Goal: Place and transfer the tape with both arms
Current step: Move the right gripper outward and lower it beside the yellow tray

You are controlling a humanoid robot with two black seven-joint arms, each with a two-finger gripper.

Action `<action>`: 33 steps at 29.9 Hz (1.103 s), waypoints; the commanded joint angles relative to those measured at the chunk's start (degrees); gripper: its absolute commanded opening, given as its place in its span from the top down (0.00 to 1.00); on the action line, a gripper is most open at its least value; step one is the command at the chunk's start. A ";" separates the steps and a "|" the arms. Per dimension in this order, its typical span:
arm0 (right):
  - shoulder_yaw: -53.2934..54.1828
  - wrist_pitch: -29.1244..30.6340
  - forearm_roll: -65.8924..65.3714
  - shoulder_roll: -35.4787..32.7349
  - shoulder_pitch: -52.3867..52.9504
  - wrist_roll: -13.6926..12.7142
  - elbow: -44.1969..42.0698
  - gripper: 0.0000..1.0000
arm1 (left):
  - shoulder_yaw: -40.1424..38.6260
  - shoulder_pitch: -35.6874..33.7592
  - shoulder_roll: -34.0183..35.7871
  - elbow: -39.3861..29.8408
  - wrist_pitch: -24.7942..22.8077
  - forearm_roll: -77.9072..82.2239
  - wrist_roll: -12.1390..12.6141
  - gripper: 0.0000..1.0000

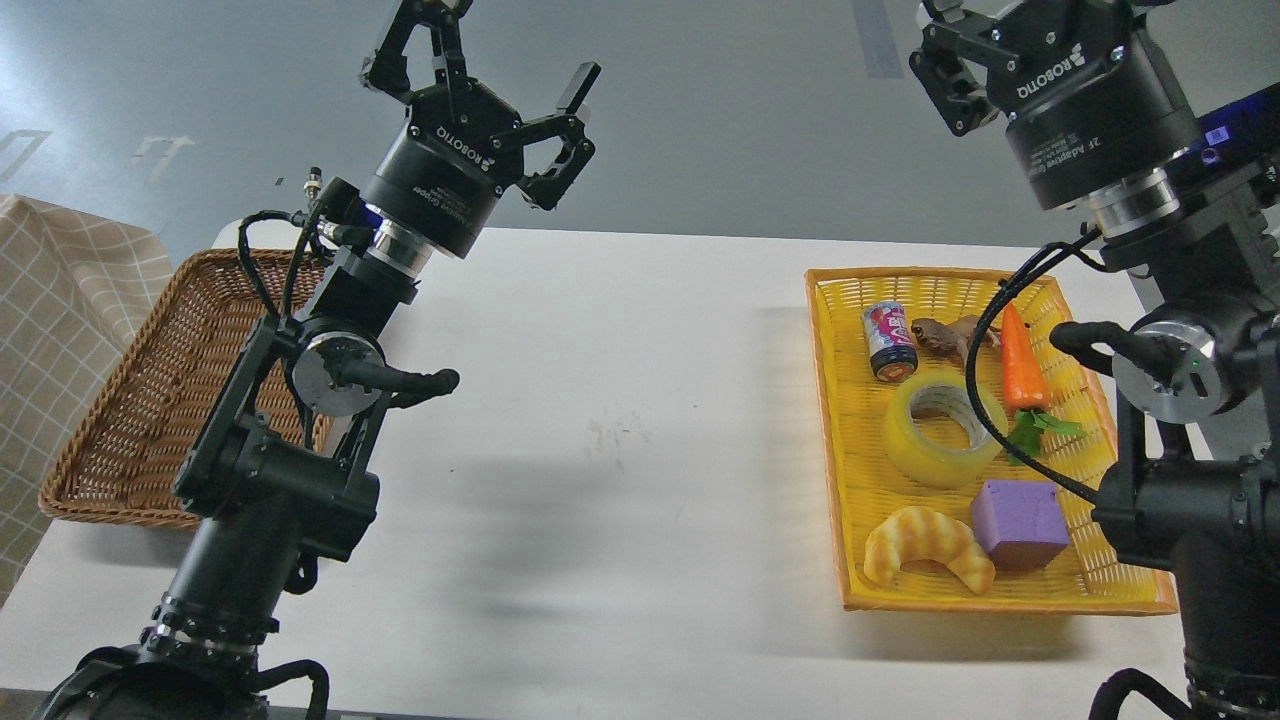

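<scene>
Yellow plastic basket (835, 440) on the right side of the white table (620, 420) holds everything that matters. Nearest edge first: a croissant (925, 545) and a purple block (1015, 520) side by side. Just past them, abt mid-basket, sits the tape (940, 430), translucent yellow w/ a pale core. It lies flat, so its hole axis points up and slightly toward the camera; no real long axis in plan, it's round, so approach angle around it shouldn't matter much. A carrot (1022, 360) lies just beside the tape on its right, leafy end near the roll. Farther back are a small can (888, 340) and a brown toy (945, 335), both close to the tape's far rim.

Right end effector (950, 70) hangs high at the far right, above and beyond the basket; the tape lies below it, toward the near side. Its fingers look spread, nothing between them, though partly cut off at the top edge. It's clearly the nearer arm, so I'd judge it takes the pick, prob straight down w/ one finger in the core.

Left end effector (500, 75) is raised over the table's far left, fingers wide apart, empty, well apart from the tape. A brown wicker basket (130, 400) sits under that arm, likely the drop spot.
</scene>
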 commanded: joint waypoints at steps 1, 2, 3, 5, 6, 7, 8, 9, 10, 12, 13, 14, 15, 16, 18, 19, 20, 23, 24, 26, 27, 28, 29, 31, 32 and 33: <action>-0.36 0.14 -0.03 0.00 -1.06 -0.06 -0.11 0.00 | -0.05 0.25 0.00 -0.04 0.00 -0.03 -0.06 0.02; -0.45 0.14 -0.03 0.00 -1.24 -0.06 -0.19 0.00 | -0.05 0.34 0.00 -0.12 -0.35 -0.03 -0.06 0.02; -0.54 0.31 -0.03 0.00 -1.77 -0.06 -0.11 0.00 | -0.05 0.69 0.00 -0.47 -0.58 -0.20 -0.14 0.02; -0.54 1.80 -0.03 0.00 -2.04 -0.06 0.24 0.00 | -0.14 0.96 0.00 -1.62 -0.58 -0.29 -0.32 0.02; -0.54 2.24 -0.12 0.00 -2.04 -0.06 0.24 0.00 | -0.14 0.96 0.00 -1.79 -0.58 -0.29 -0.50 0.02; -0.54 2.42 -0.38 0.00 -1.95 -0.06 0.16 0.00 | -0.14 0.87 0.00 -1.88 -0.58 -0.29 -0.93 0.02; -0.54 2.51 -0.39 0.00 -1.86 -0.06 0.16 0.00 | -0.14 0.78 0.00 -1.88 -0.58 -0.38 -1.02 0.02; -0.54 2.60 -0.39 0.00 -1.69 -0.06 0.16 0.00 | -0.22 0.69 0.00 -1.88 -0.58 -0.38 -1.11 0.02; -0.45 2.60 -0.47 0.00 -1.60 -0.06 0.07 0.00 | -0.23 0.69 0.00 -1.80 -0.58 -0.47 -1.11 0.02; -0.36 2.60 -0.47 0.00 -1.60 -0.06 -0.02 0.00 | -0.31 0.69 0.00 -1.62 -0.58 -0.47 -1.11 0.02; -0.36 2.51 -0.47 0.00 -1.60 -0.06 -0.02 0.00 | -0.31 0.78 0.00 -1.53 -0.58 -0.47 -1.03 0.02; -0.36 2.51 -0.47 0.00 -1.60 -0.06 -0.11 0.00 | -0.31 0.78 0.00 -1.44 -0.58 -0.56 -1.11 0.02; -0.28 2.51 -0.47 0.00 -1.60 -0.06 -0.19 0.00 | -0.31 0.78 0.00 -1.36 -0.58 -0.47 -1.03 0.02; -0.27 2.51 -0.39 0.00 -1.51 -0.06 -0.20 0.00 | -0.31 0.78 0.00 -1.36 -0.58 -0.56 -1.11 0.02; -0.36 2.51 -0.56 0.00 -1.25 -0.06 -0.28 0.00 | -0.23 0.69 0.00 -1.36 -0.01 -0.56 -1.11 0.02; -0.36 2.51 -0.56 0.00 -1.24 -0.06 -0.28 0.00 | -0.23 0.69 0.00 -1.36 0.00 -0.56 -1.11 0.02; -0.36 2.51 -0.56 0.00 -1.24 0.03 -0.20 0.00 | -0.23 0.69 0.00 -1.36 0.70 -0.64 -1.11 0.02; -0.36 2.43 -0.56 0.00 -1.68 0.03 -0.02 0.00 | -0.23 0.61 0.00 -1.36 0.88 -0.73 -1.11 0.02; -0.36 2.34 -0.56 0.00 -1.77 0.03 -0.02 0.00 | -0.23 0.52 0.00 -1.36 0.79 -0.73 -1.11 0.02; -0.19 2.16 -0.47 0.00 -1.86 0.03 -0.02 0.00 | -0.23 0.52 0.00 -1.36 0.79 -0.73 -1.03 0.02; 0.16 1.99 -0.47 0.00 -1.86 0.03 -0.02 0.00 | -0.14 0.52 0.00 -1.36 0.79 -0.73 -1.02 0.02; 0.34 1.99 -0.47 0.00 -1.86 0.03 -0.11 0.00 | -0.14 0.52 0.00 -1.36 0.79 -0.73 -1.02 0.02; 0.43 1.90 -0.39 0.00 -1.86 0.03 -0.11 0.00 | -0.14 0.52 0.00 -1.36 0.70 -0.73 -1.02 0.02; 0.43 1.90 -0.39 0.00 -1.86 0.03 -0.02 0.00 | -0.14 0.52 0.00 -1.36 0.70 -0.82 -1.02 0.02; 0.43 1.90 -0.39 0.00 -1.86 0.03 -0.02 0.00 | -0.14 0.60 0.00 -1.36 0.70 -0.82 -1.02 0.02; 0.34 1.90 -0.39 0.00 -1.86 0.03 0.07 0.00 | -0.14 0.61 0.00 -1.36 0.70 -0.82 -1.02 0.02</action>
